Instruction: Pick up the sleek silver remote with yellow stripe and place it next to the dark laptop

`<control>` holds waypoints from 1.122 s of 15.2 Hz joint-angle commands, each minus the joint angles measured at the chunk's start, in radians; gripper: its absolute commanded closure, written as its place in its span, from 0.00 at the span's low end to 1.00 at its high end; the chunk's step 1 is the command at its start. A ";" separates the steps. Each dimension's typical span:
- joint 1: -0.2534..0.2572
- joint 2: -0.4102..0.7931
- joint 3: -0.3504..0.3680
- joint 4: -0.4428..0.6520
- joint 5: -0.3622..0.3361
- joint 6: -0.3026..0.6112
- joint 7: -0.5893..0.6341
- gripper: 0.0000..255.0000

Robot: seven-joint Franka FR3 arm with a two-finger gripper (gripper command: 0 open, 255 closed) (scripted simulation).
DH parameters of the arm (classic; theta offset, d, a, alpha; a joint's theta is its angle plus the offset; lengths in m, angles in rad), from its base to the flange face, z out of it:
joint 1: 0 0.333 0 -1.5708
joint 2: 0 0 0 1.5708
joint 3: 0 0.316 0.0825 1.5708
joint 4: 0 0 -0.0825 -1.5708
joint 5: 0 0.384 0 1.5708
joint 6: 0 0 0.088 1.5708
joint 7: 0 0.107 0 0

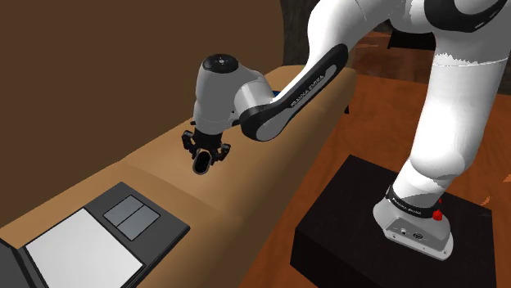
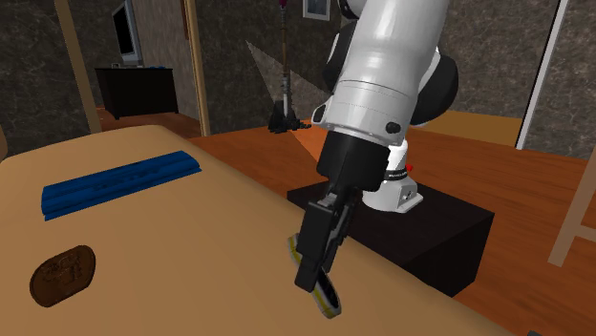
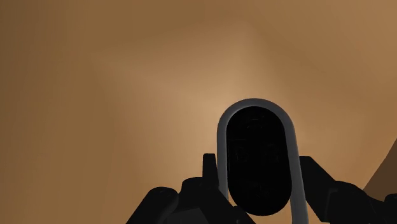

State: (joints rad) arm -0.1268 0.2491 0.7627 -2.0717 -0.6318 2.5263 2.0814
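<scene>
Tightly clasped between the gripper's [image 1: 203,157] black fingers [image 3: 315,173] over a smooth tan tabletop [image 1: 246,190]: slim, round-ended remote [image 3: 257,159], silver-rimmed, black-faced, near a flat dark laptop [image 1: 164,231].

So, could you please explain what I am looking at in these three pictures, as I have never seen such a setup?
It is a simulated white robot arm fixed on a black box, its stand. One picture looks down from beside the stand, one faces the arm across the tan surface, and one comes from a camera on the hand. The black gripper is shut on a remote, dark-faced with a grey rim and a yellow stripe. A dark laptop lies on the surface, as do a flat blue thing and a brown oval thing.
</scene>
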 commanded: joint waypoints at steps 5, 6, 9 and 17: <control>0.010 0.015 -0.005 -0.001 -0.016 0.004 0.013 1.00; 0.010 0.015 -0.005 -0.001 -0.016 0.004 0.013 1.00; 0.012 0.016 -0.005 0.004 -0.015 0.001 0.012 0.00; -0.055 -0.127 0.071 -0.034 0.166 -0.041 -0.104 0.00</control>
State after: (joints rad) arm -0.1636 0.1591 0.8166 -2.0956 -0.5171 2.4943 2.0118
